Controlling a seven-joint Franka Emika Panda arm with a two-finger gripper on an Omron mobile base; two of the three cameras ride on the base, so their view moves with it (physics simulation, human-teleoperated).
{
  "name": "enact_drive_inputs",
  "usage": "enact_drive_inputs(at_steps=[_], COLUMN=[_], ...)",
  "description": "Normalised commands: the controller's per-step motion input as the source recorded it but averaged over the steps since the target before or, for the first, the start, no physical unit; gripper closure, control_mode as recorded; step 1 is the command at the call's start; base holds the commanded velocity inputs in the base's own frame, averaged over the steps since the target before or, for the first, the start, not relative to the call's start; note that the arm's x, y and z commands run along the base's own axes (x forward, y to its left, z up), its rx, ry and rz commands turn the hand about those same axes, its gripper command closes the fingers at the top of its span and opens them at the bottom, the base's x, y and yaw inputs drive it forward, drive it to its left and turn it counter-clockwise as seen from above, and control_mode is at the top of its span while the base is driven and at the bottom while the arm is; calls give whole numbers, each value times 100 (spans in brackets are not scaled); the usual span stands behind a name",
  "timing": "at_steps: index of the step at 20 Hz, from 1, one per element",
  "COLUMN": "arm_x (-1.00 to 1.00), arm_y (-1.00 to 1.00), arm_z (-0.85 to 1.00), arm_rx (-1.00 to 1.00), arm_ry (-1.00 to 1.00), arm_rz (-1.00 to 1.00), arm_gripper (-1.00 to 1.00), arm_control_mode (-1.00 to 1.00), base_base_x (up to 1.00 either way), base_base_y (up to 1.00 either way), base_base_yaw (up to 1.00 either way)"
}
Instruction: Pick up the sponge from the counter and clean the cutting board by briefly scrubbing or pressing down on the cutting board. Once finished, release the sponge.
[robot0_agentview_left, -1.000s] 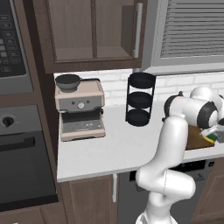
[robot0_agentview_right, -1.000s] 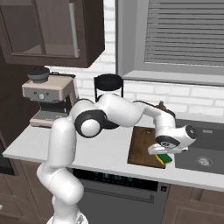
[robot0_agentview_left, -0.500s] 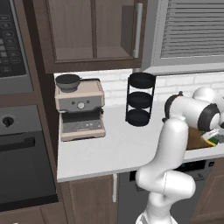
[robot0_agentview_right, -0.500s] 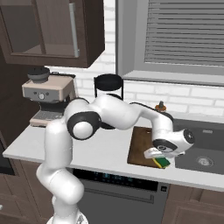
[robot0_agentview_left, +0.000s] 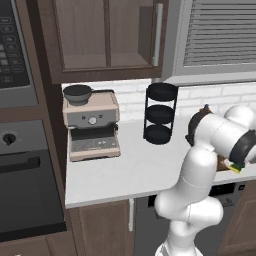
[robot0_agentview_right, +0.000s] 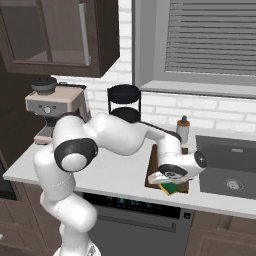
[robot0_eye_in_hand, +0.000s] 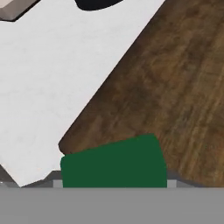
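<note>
Left base view: arm rises from lower right and bends over the table (robot0_agentview_left: 125, 172). One sponge (robot0_agentview_left: 234, 167), a yellow-green sliver, peeks out under the wrist at the far right edge. A brown strip beside it is likely the cutting board (robot0_agentview_left: 221, 164), mostly hidden. One espresso machine (robot0_agentview_left: 91, 125) and one black three-tier rack (robot0_agentview_left: 160, 113) stand further back, well apart from the work.

Right base view: the gripper (robot0_agentview_right: 169, 184) is low over the near end of the cutting board (robot0_agentview_right: 152, 170), jaws closed on the sponge (robot0_agentview_right: 171, 188). The sponge sits at the board's front edge, near the table (robot0_agentview_right: 120, 175) lip. One sink (robot0_agentview_right: 227, 170) to the right, one small bottle (robot0_agentview_right: 183, 129) behind the board, the coffee machine (robot0_agentview_right: 55, 107) and rack (robot0_agentview_right: 125, 102) at the left.

Hand view: green top of the sponge (robot0_eye_in_hand: 113, 164) at the bottom, between the jaws, over the corner of the cutting board (robot0_eye_in_hand: 175, 96). White table (robot0_eye_in_hand: 57, 74) to the left. Whether the sponge touches the wood can't be told.

Judgement: step in hand is the scrub. To do it well, keep the grip, press straight down till the sponge bears on the wood, and stroke inward toward the board's middle, since it sits near the corner and could slip off the edge. Release only after the press.

Counts: sponge one, board one, gripper one.
</note>
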Motion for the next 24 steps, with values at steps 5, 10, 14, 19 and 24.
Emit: enact_drive_inputs(at_steps=[5, 10, 14, 19, 24], arm_x=[2, 18, 1, 3, 40], arm_y=[97, 100, 95, 61, 16], arm_z=[20, 50, 37, 10, 0], arm_rx=[-3, -14, -12, -3, 0], arm_ry=[1, 5, 2, 0, 0], arm_rz=[14, 24, 24, 12, 0], arm_gripper=[100, 100, 100, 100, 100], arm_control_mode=[-100, -100, -100, -100, -100], base_base_x=[0, 0, 0, 0, 0], base_base_y=[0, 0, 0, 0, 0], base_base_yaw=[0, 0, 0, 0, 0])
